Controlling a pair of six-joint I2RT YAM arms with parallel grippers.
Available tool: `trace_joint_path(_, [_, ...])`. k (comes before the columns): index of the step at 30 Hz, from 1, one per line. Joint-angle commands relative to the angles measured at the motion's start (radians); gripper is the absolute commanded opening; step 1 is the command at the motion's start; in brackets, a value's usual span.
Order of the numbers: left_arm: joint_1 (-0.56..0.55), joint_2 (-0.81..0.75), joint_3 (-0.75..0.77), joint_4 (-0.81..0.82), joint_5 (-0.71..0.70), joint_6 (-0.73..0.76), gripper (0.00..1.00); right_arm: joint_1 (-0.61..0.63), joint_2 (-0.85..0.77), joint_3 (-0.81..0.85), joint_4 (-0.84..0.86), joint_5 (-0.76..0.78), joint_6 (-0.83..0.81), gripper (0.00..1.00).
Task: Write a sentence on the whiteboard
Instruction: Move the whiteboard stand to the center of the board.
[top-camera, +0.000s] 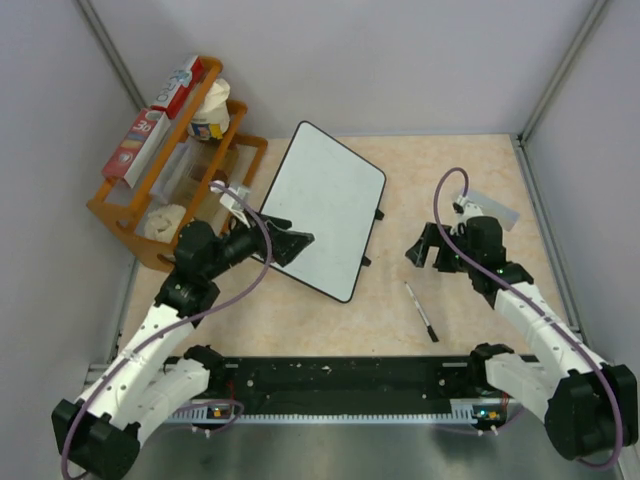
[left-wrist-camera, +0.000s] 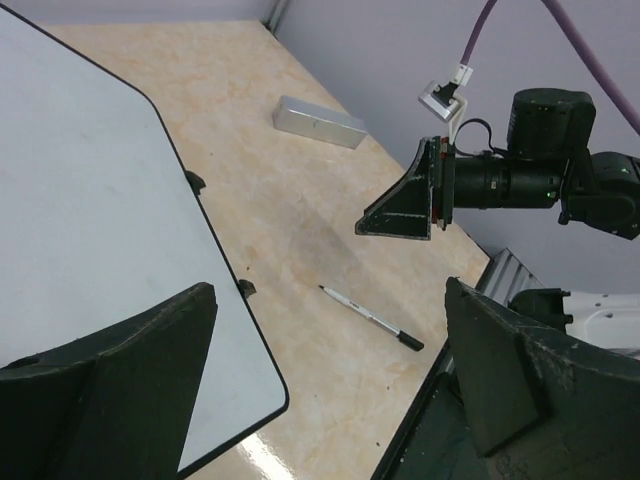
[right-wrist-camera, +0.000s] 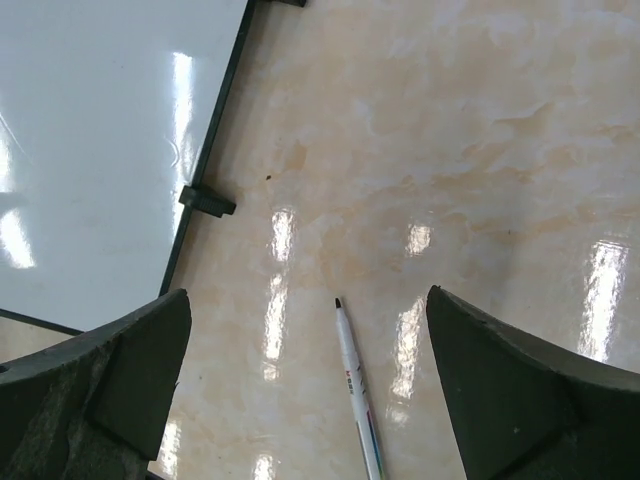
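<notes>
The whiteboard (top-camera: 325, 205) (left-wrist-camera: 90, 200) (right-wrist-camera: 100, 130) lies tilted on the table, black-rimmed, with small clips on its right edge. Its white face is blank, and a sentence is not in view. A thin white marker pen (top-camera: 421, 312) (left-wrist-camera: 371, 318) (right-wrist-camera: 357, 390) with a dark cap lies on the table right of the board. My left gripper (top-camera: 288, 241) (left-wrist-camera: 328, 330) hangs open over the board's lower left part, holding nothing. My right gripper (top-camera: 428, 250) (right-wrist-camera: 308, 310) stands open above the pen's tip end, apart from it, and nothing is between its fingers.
A small grey flat bar (top-camera: 490, 205) (left-wrist-camera: 318, 120) lies at the back right. A wooden rack (top-camera: 128, 215) with boxes and wrapped items stands at the left wall. Walls close in three sides, and a black rail (top-camera: 340, 380) runs along the near edge.
</notes>
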Motion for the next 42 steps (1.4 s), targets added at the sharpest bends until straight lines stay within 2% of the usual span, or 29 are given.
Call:
trace_joint_path(1, [0.000, -0.076, -0.019, 0.003, -0.128, 0.045, 0.99, 0.008, 0.027, 0.047, 0.077, -0.040, -0.001, 0.99])
trace_joint_path(6, [0.000, -0.127, -0.076, 0.004, -0.173, 0.057, 0.99, 0.015, 0.086, 0.056, 0.146, -0.080, 0.022, 0.99])
trace_joint_path(11, [0.000, -0.139, -0.120, 0.023, -0.124, 0.030, 0.99, 0.051, 0.169, 0.111, 0.149, -0.069, 0.030, 0.98])
trace_joint_path(14, [0.000, -0.136, -0.146, 0.037, -0.104, 0.010, 0.99, 0.063, 0.235, 0.145, 0.159, -0.064, 0.033, 0.92])
trace_joint_path(17, [0.000, -0.140, -0.143, 0.012, -0.082, -0.003, 0.99, 0.062, 0.307, 0.185, 0.157, -0.073, 0.039, 0.80])
trace_joint_path(19, [0.000, -0.151, -0.146, -0.005, -0.078, 0.004, 0.99, 0.062, 0.336, 0.197, 0.185, -0.090, 0.042, 0.59])
trace_joint_path(20, [0.001, -0.154, -0.148, -0.012, -0.081, 0.005, 0.99, 0.063, 0.365, 0.198, 0.198, -0.098, 0.047, 0.45])
trace_joint_path(21, [0.000, -0.159, -0.151, -0.025, -0.084, 0.007, 0.99, 0.062, 0.376, 0.202, 0.209, -0.101, 0.050, 0.19])
trace_joint_path(23, [0.000, -0.171, -0.157, -0.029, -0.088, 0.008, 0.99, 0.060, 0.415, 0.212, 0.225, -0.109, 0.059, 0.00])
trace_joint_path(33, [0.000, -0.174, -0.206, -0.046, -0.073, 0.011, 0.99, 0.078, 0.606, 0.258, 0.258, -0.115, 0.064, 0.00])
trace_joint_path(42, [0.000, -0.288, -0.239, -0.049, -0.094, 0.008, 0.99, 0.127, 0.700, 0.268, 0.292, -0.098, 0.094, 0.00])
